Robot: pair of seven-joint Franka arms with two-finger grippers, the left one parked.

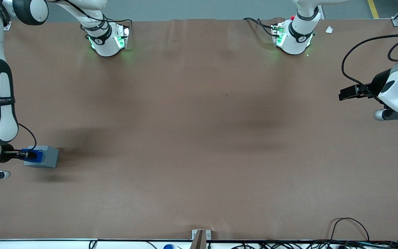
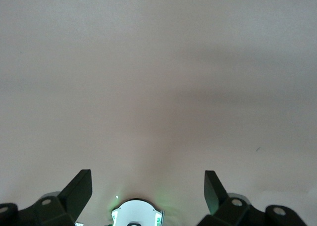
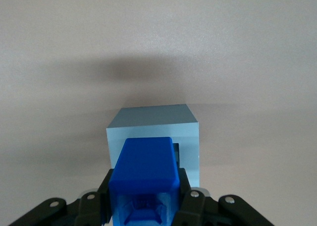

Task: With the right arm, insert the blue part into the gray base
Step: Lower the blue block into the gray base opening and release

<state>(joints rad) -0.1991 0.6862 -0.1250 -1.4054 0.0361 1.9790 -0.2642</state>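
The gray base (image 1: 45,157) sits on the brown table at the working arm's end, fairly near the front camera. My right gripper (image 1: 29,155) is shut on the blue part (image 1: 35,155) and holds it over the base's top face. In the right wrist view the blue part (image 3: 144,166) sits between my fingers (image 3: 105,194), its far end over the gray base (image 3: 153,129). A dark sliver of the base's square hole (image 3: 176,150) shows beside the blue part. I cannot tell whether the part's stub is inside the hole.
The brown table (image 1: 199,138) spreads wide toward the parked arm's end. Two white arm mounts with green lights (image 1: 107,39) (image 1: 294,36) stand at the table's edge farthest from the front camera. Black cables (image 1: 351,230) lie along the nearest edge.
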